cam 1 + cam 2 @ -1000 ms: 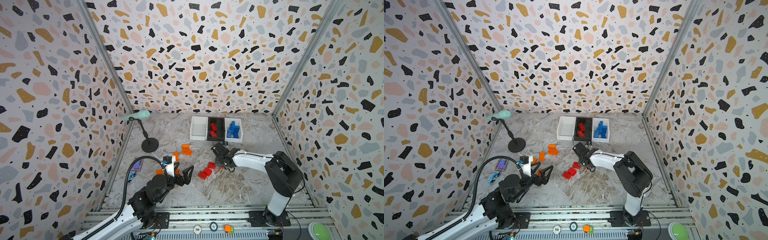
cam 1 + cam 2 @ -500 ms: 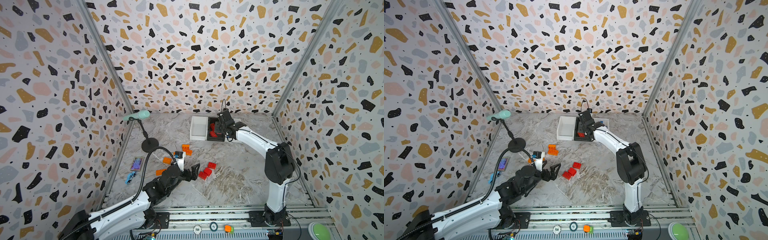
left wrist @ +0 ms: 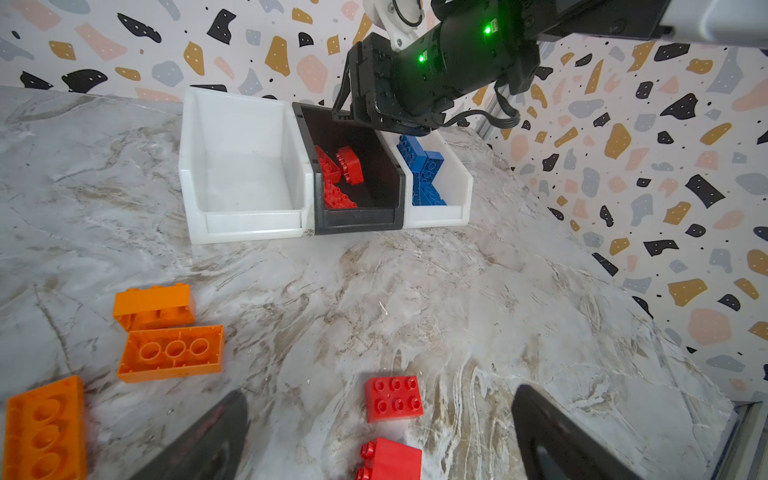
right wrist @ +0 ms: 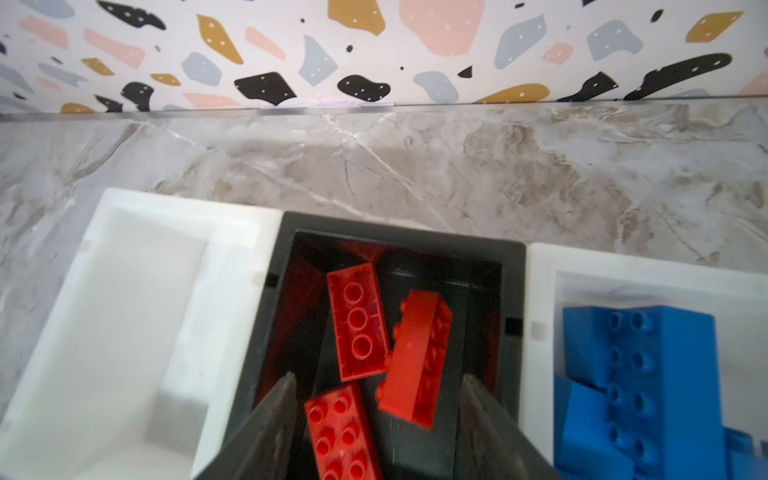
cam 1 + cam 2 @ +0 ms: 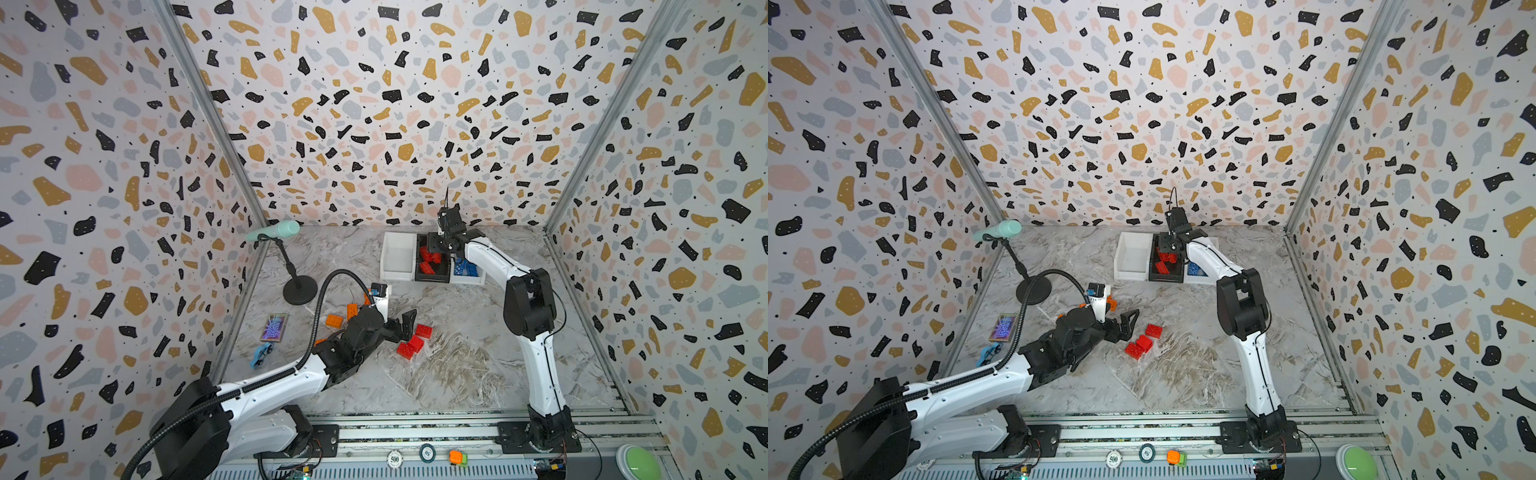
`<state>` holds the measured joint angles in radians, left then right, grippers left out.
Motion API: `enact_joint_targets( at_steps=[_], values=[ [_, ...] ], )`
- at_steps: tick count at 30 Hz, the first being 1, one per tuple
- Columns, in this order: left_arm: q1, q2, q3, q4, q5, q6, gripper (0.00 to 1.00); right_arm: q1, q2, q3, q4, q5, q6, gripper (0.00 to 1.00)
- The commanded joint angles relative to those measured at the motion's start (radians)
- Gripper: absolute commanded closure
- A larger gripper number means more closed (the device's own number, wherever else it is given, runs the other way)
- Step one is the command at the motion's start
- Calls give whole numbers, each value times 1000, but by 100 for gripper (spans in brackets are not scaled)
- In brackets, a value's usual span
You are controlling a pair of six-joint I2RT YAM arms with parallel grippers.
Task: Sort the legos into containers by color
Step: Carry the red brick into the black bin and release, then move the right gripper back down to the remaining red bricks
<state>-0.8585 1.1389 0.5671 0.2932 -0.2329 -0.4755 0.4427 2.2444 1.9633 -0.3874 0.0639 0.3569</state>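
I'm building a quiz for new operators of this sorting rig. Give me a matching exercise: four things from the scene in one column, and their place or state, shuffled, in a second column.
Things
1. black bin
2. blue bricks
3. orange bricks
4. left gripper

Place or state
A. loose on the table
B. in a white bin
C. holds red bricks
D. open, holding nothing

Pairs: 1-C, 2-B, 3-A, 4-D
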Motion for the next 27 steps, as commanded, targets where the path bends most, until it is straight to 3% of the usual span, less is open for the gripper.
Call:
enact_joint_targets(
  at_steps=[1, 6, 11, 18, 27],
  values=[
    [-1, -59, -25, 18, 2, -19, 0, 41, -196, -145, -5, -28, -28, 36],
    [-7, -245, -132, -33, -4, -80, 0, 113, -435, -523, 81, -62, -5, 36],
    [-13, -454, -195, -169, -40, -112, 0, 192, -527, -755, 90, -99, -22, 36],
    [-15, -626, -242, -248, -72, -161, 0, 254, -515, -876, 132, -140, -16, 37],
    [-19, -679, -254, -305, -104, -178, 0, 304, -461, -893, 150, -157, -26, 37]
  ],
)
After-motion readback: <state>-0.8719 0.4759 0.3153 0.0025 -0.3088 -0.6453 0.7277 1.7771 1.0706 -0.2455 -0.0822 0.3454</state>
